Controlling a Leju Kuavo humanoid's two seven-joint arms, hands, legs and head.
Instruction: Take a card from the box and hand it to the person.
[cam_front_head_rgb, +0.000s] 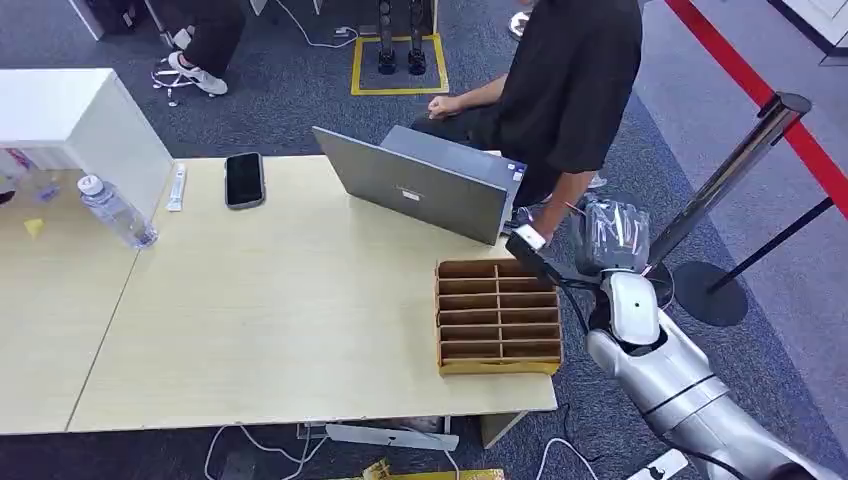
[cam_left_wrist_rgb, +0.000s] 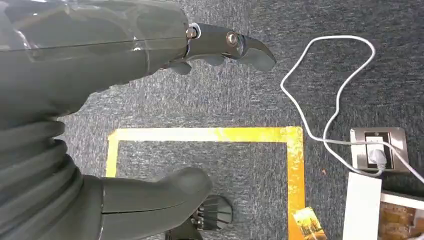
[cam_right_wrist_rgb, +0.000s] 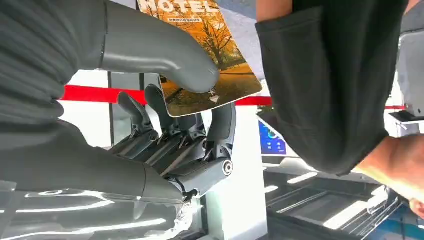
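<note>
A cardboard box (cam_front_head_rgb: 500, 367) with several slots stands at the table's right front corner. Beyond it my right hand (cam_front_head_rgb: 612, 235), under a clear cover, is raised toward a person in a black shirt (cam_front_head_rgb: 575, 80) sitting by the laptop. In the right wrist view that hand (cam_right_wrist_rgb: 175, 145) pinches a card (cam_right_wrist_rgb: 210, 60) printed with an autumn scene and the word HOTEL between thumb and fingers, close to the person's sleeve (cam_right_wrist_rgb: 340, 75). The person's forearm (cam_right_wrist_rgb: 395, 165) is lowered beside the card. My left hand (cam_left_wrist_rgb: 100, 65) hangs over the carpet, fingers apart, holding nothing.
An open grey laptop (cam_front_head_rgb: 430, 180), a black phone (cam_front_head_rgb: 244, 179) and a water bottle (cam_front_head_rgb: 115, 212) are on the wooden table (cam_front_head_rgb: 280, 300). A stanchion post (cam_front_head_rgb: 735, 170) stands right of my arm. The floor has yellow tape (cam_left_wrist_rgb: 210, 134), a white cable (cam_left_wrist_rgb: 340, 95) and a socket (cam_left_wrist_rgb: 377, 150).
</note>
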